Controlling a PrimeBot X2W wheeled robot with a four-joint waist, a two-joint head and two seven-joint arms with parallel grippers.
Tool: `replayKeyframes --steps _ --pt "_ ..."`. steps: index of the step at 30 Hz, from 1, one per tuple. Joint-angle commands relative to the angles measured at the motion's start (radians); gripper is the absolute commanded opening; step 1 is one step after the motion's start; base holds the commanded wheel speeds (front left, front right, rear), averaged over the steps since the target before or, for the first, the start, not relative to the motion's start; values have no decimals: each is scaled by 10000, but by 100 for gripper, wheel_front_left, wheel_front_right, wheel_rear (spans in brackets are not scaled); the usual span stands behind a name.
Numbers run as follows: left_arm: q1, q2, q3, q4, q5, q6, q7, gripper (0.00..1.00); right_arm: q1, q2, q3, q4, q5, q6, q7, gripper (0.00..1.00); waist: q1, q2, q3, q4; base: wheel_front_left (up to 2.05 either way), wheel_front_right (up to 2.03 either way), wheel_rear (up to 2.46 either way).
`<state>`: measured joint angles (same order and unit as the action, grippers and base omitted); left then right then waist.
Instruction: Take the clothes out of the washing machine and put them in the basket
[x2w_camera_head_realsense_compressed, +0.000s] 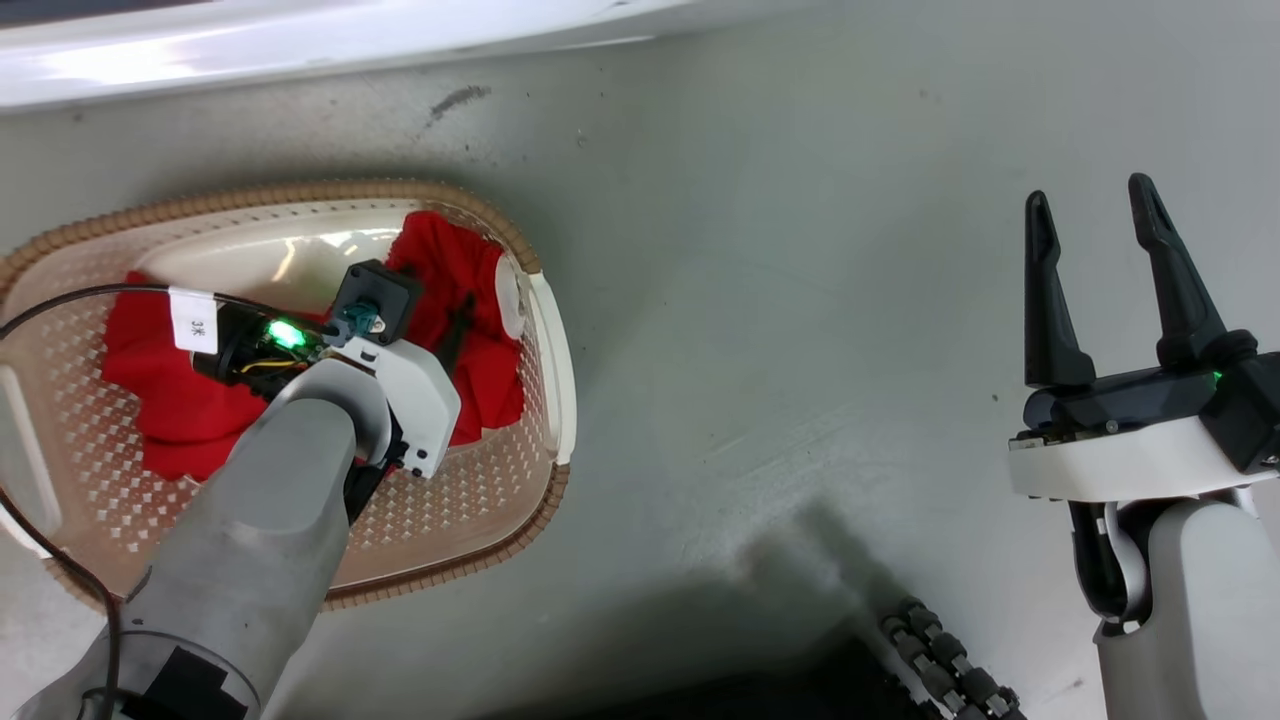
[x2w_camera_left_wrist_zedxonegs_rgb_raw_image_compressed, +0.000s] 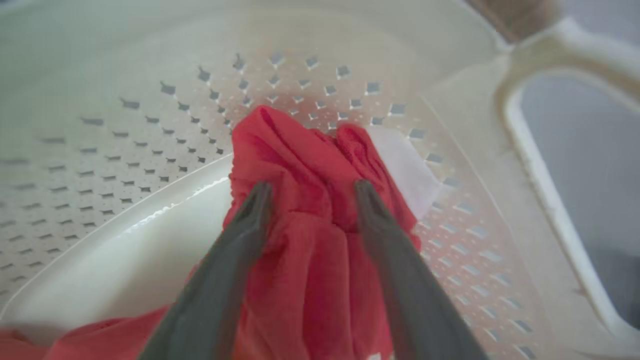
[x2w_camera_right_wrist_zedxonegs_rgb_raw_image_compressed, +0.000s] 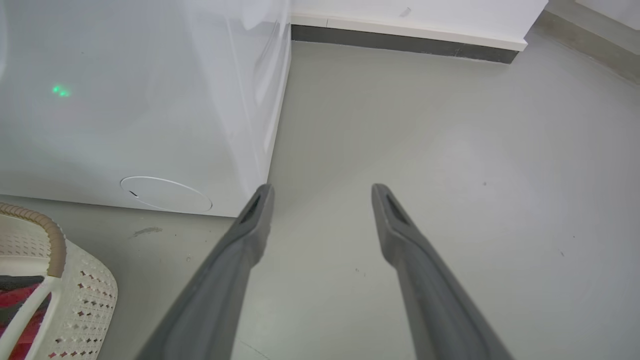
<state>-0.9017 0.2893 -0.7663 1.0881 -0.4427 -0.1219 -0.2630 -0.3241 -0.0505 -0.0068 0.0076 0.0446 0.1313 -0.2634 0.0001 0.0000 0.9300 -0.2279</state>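
Red clothes (x2w_camera_left_wrist_zedxonegs_rgb_raw_image_compressed: 300, 150) lay bunched in the perforated basket (x2w_camera_head_realsense_compressed: 300, 190), where the left gripper (x2w_camera_left_wrist_zedxonegs_rgb_raw_image_compressed: 310, 189), fingers spread above a fold, appeared to have released them, while the right gripper (x2w_camera_head_realsense_compressed: 1092, 195) hovered spread and unladen over the floor (x2w_camera_head_realsense_compressed: 800, 300).

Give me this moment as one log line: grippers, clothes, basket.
left gripper: open, inside basket, above clothes | clothes: lying in basket | right gripper: open, empty, above floor

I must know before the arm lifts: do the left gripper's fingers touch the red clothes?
Not touching. In the left wrist view the clothes show through the gap between the left gripper's fingers, lying beyond both fingertips.
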Motion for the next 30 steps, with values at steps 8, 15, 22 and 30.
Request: replayKeyframes --steps 8,15,22,30 --pt "747 -82 732 -1176 198 -4 -25 100 -121 4 -257 290 -287 -11 -21 100 -1 0 -1430 399 0 0 0" --pt "1654 -221 1683 -2637 613 15 -25 100 148 1 -490 627 -696 -11 -20 100 -1 0 -3098 894 0 0 0" --pt "2605 -249 3055 -4268 1017 125 -24 100 575 -1 -983 853 -914 -11 -20 100 -1 0 -4671 1489 0 0 0" --pt "3753 -319 4669 -6074 1513 213 -26 100 1104 -1 -1095 1000 -1039 -11 -20 100 -1 0 -6047 2028 0 0 0"
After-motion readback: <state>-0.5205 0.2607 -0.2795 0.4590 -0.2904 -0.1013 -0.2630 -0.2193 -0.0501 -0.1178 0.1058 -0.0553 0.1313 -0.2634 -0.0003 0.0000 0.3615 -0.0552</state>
